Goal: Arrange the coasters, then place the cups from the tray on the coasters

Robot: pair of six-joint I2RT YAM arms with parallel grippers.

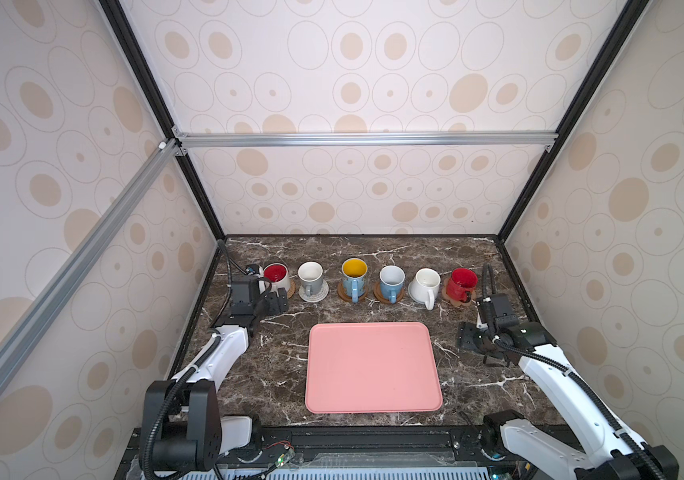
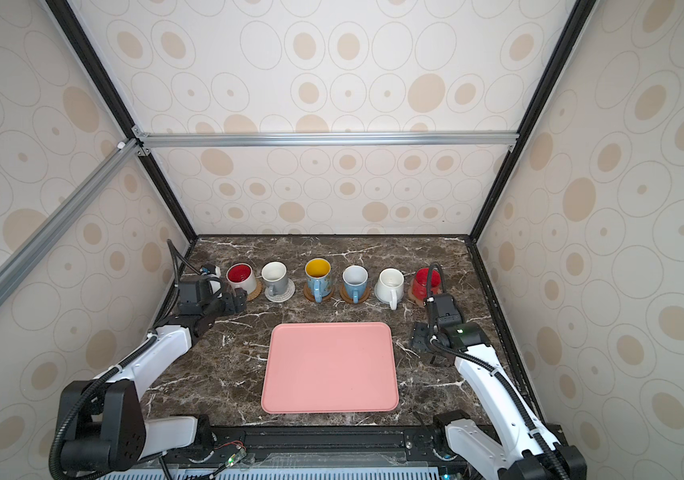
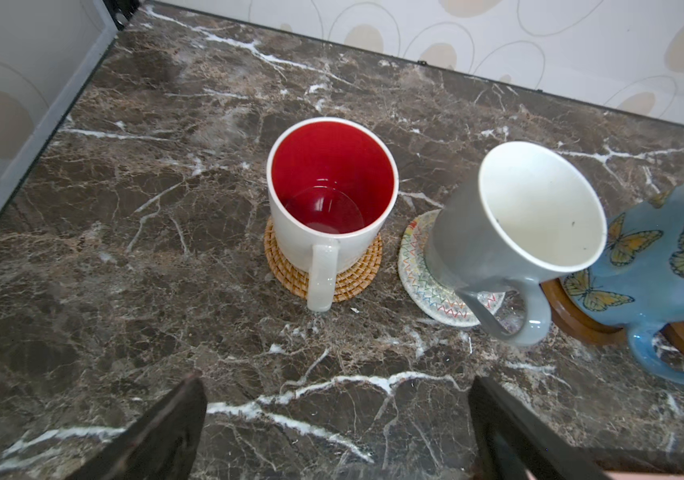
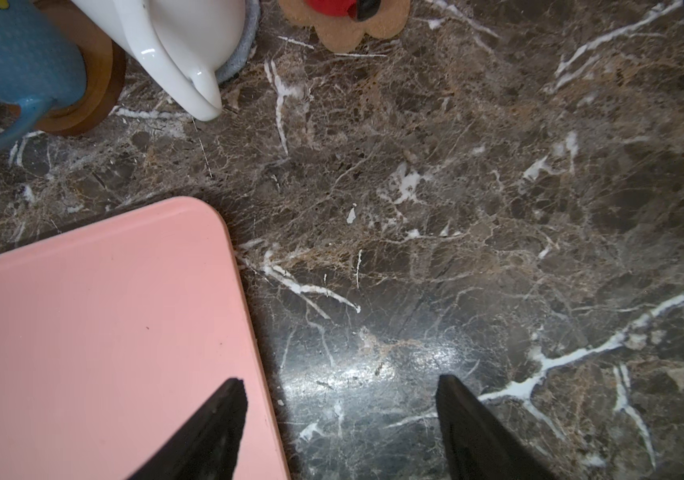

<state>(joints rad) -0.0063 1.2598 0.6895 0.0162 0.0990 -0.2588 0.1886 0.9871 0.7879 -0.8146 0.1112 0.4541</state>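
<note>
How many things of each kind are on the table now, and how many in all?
Mugs: 6
Coasters: 6
Tray: 1
Total: 13

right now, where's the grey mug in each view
In a top view: grey mug, second from left in the row.
In a top view: same spot.
Left wrist: between red-lined mug and butterfly mug, here.
Right wrist: not in it.
Landmark: the cream coaster under it.
</note>
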